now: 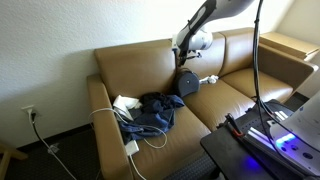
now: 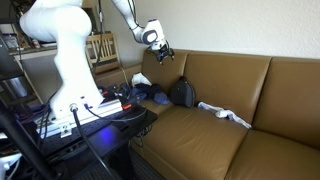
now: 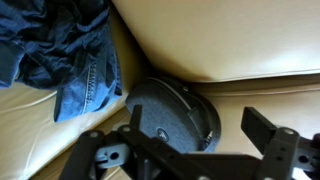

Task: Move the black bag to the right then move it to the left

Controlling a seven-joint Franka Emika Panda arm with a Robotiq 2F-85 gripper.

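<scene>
The black bag (image 1: pixel 187 84) is a small dark rounded soft bag standing on the tan sofa seat, leaning against the back cushion; it also shows in the exterior view from the sofa's end as the black bag (image 2: pixel 182 93). In the wrist view the black bag (image 3: pixel 160 98) fills the lower middle, its zip and a small pale mark facing me. My gripper (image 3: pixel 193 111) hangs open just above it, one finger at each side and nothing between them. In both exterior views the gripper (image 1: pixel 185 58) (image 2: pixel 163 52) sits a little above the bag, apart from it.
A crumpled dark blue garment (image 1: pixel 150 110) (image 3: pixel 70 50) lies on the seat beside the bag, with a white cable and charger (image 1: pixel 126 104) over the armrest. On the bag's other side lies a white cloth (image 2: pixel 225 113). A dark table with electronics (image 1: pixel 260 135) stands before the sofa.
</scene>
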